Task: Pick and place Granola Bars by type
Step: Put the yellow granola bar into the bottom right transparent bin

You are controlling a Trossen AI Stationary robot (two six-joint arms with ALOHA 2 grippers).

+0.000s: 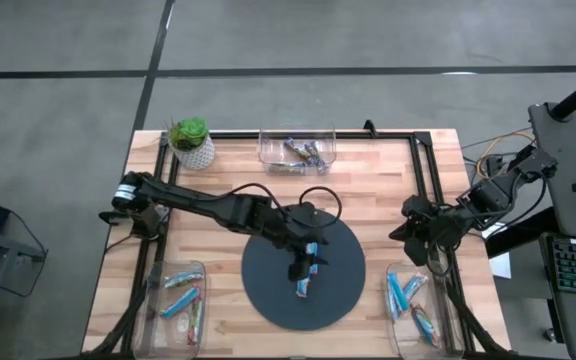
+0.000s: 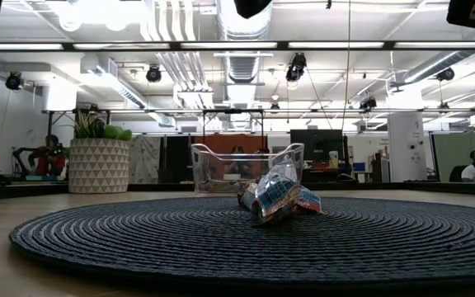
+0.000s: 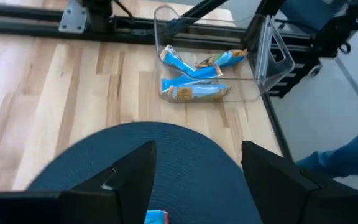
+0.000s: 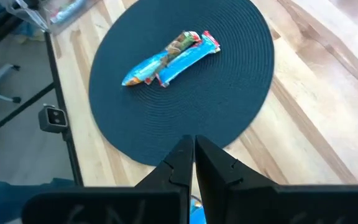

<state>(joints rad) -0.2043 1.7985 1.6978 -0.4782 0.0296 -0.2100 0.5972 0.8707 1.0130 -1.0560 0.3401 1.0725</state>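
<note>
A small heap of granola bars (image 1: 307, 272), with blue and red-brown wrappers, lies on the dark round mat (image 1: 268, 290). It also shows in the low view (image 2: 279, 198) and the right wrist view (image 4: 169, 59). My left gripper (image 1: 303, 260) hovers open over the heap, pointing slantwise down. In the left wrist view, its fingers (image 3: 197, 149) stand apart with a blue wrapper end (image 3: 157, 216) below them. My right gripper (image 1: 414, 234) waits shut (image 4: 193, 146) above the table's right side, beside the mat.
Three clear bins hold bars: one at the far middle (image 1: 298, 150), one at the near left (image 1: 178, 300), and one at the near right (image 1: 413, 300) with blue bars (image 3: 194, 74). A potted plant (image 1: 191, 140) stands at the far left. A black frame edges the table.
</note>
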